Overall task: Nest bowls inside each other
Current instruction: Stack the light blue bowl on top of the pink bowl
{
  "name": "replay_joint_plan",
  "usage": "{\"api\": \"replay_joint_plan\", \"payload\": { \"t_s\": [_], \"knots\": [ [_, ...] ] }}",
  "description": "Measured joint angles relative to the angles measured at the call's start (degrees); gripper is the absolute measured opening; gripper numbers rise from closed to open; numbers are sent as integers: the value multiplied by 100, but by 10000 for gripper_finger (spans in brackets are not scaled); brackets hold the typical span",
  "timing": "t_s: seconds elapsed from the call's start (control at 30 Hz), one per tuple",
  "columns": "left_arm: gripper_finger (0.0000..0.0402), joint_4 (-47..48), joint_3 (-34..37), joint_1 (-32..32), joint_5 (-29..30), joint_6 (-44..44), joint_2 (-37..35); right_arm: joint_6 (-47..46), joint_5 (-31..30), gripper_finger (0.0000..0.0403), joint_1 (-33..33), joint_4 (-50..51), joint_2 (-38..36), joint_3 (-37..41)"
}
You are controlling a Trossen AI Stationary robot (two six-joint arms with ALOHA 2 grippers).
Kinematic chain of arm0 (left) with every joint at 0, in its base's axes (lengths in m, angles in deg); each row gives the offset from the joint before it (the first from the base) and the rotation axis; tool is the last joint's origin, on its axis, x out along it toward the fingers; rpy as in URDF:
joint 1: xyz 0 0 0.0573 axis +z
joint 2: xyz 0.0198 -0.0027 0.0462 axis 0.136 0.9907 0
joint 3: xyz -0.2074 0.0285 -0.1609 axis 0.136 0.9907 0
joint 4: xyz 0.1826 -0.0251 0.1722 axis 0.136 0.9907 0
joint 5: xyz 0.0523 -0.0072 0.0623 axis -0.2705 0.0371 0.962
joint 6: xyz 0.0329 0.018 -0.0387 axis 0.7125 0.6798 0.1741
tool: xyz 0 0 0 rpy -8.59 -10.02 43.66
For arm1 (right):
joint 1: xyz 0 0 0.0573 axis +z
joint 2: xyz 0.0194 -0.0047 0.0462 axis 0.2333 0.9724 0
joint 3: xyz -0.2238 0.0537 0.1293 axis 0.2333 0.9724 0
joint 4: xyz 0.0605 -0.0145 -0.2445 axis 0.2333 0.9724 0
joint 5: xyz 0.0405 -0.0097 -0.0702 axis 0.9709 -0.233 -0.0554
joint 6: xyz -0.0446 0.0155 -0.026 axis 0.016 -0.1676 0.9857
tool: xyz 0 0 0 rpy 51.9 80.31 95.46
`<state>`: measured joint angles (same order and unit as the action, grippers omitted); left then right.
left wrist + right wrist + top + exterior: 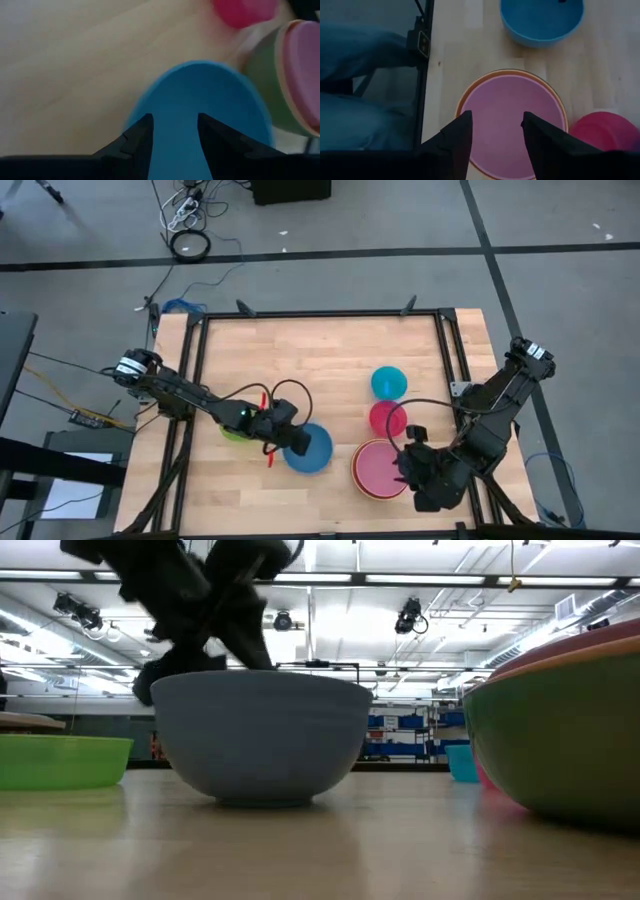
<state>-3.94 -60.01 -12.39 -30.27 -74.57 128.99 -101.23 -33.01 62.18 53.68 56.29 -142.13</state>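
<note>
Left gripper: the left gripper (296,442) hangs over the far-left rim of the blue bowl (312,450). In its wrist view its two dark fingers (134,145) stand apart with the bowl's blue inside showing between them; they clamp nothing.
Right gripper: the right gripper (408,465) is above the right edge of the nested stack, at the front right of the table (330,360). Its fingers (455,140) are spread, framing the pink bowl (512,120) below, with nothing between them.
Blue bowl: it sits upright on the wood near the front middle, apart from the stack to its right. In the low view it stands in the centre (262,735), with the left arm dark above it.
Nested stack: the pink bowl (378,470) lies inside the orange bowl (464,97), whose rim rings it. The dull green bowl (560,740) carries both on the outside.
Magenta-red bowl: the magenta-red bowl (388,418) stands alone, just behind the stack.
Cyan bowl: the cyan bowl (389,382) stands alone, just behind the magenta-red one.
Lime green bowl: the lime green bowl (234,430) sits left of the blue bowl, mostly hidden under the left arm. It is clearer at the left in the low view (60,760).
</note>
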Motion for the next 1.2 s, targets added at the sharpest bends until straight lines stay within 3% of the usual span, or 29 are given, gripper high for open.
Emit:
{"api": "replay_joint_plan", "payload": {
  "t_s": [0.2, 0.37, 0.43, 0.83, 1.07, 1.2],
  "knots": [
    [163, 480, -617, -61, 1, 327, 0, 2, -94, 160, -2, 49, 0, 0],
    [163, 2371, -1215, -59, 358, 415, -4, 4, -196, 160, -2, 48, 2, 0],
    [163, 2623, -1285, -50, 401, 419, -4, 2, -207, 160, -4, 46, 2, 0],
    [163, 2654, -1262, -50, 319, 227, 832, 4, -209, 160, -9, 42, 2, 0],
    [162, 1824, -1253, -50, 50, 215, 1540, 7, -215, 158, -9, 44, 2, 0],
    [117, 1490, -1257, -44, -44, 298, 1661, 9, -250, 157, -9, 63, 4, 0]
  ]
}}
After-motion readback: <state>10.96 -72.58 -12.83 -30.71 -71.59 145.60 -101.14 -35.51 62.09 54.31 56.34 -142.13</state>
